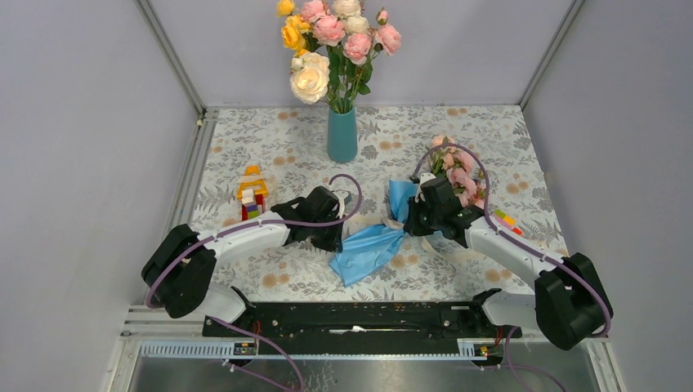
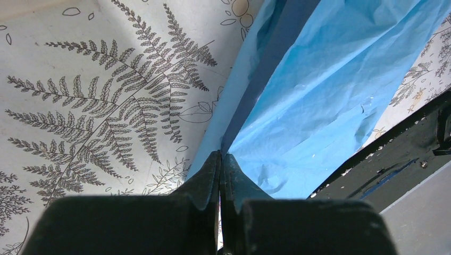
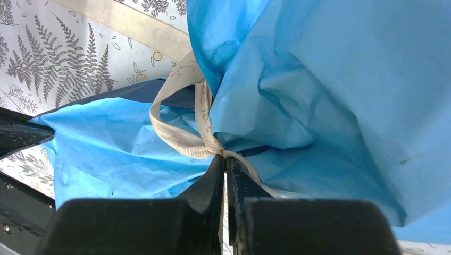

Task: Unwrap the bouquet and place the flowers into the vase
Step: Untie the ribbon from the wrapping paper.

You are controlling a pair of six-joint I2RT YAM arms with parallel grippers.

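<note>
Pinches the blue paper (image 2: 319, 95) of the bouquet (image 1: 369, 247) in the left tool (image 2: 220, 155); clamps the cream ribbon (image 3: 181, 139) in the right tool (image 3: 224, 158).

Blue paper (image 1: 368, 249), cream ribbon (image 3: 181, 138), teal vase (image 1: 342, 135), grey fern-printed tablecloth (image 1: 270, 151).

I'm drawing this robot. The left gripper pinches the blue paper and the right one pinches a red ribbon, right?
No: the ribbon is cream, not red; the right wrist view shows it. The left gripper does pinch the blue paper, the right gripper the ribbon.
</note>
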